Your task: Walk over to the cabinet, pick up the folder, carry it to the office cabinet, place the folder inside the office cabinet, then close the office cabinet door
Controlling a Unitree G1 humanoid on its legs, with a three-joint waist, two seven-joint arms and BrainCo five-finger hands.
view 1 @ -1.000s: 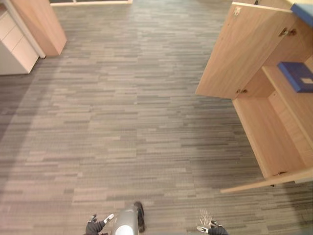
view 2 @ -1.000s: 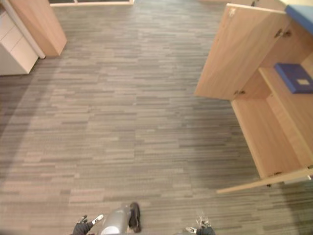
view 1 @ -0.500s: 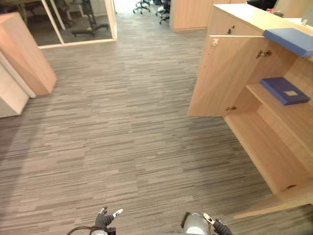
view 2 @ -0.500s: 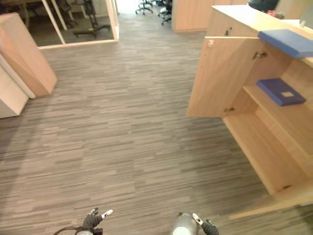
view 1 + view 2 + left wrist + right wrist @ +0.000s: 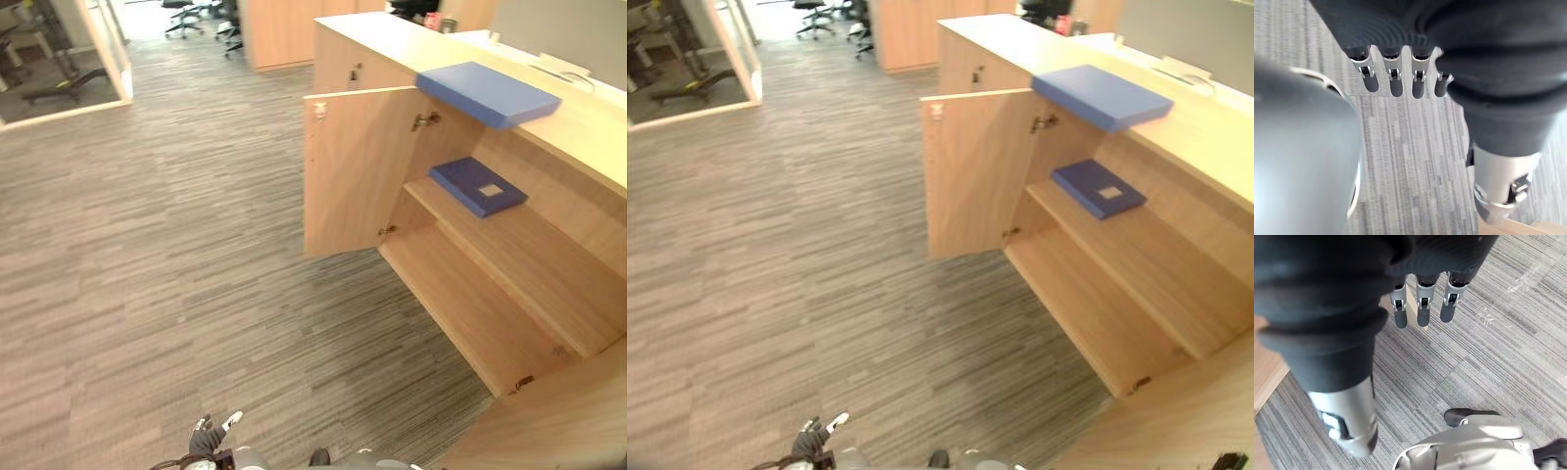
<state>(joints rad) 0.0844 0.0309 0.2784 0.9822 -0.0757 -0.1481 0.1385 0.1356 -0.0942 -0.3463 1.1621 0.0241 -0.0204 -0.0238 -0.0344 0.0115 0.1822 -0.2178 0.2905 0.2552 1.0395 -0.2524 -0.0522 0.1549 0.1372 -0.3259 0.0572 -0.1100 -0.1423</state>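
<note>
Scanning open office cabinet, found dark blue folder flat on upper shelf, near open door, long axis along shelf. Noted lighter blue folder on cabinet top, overhanging front edge, same heading. Saw left hand and right hand over carpet, fingers straight, empty.

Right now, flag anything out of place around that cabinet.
The blue folder on the cabinet top juts past its front edge, above the open door. A navy folder lies straight on the shelf. Nothing spilled or damaged.
</note>
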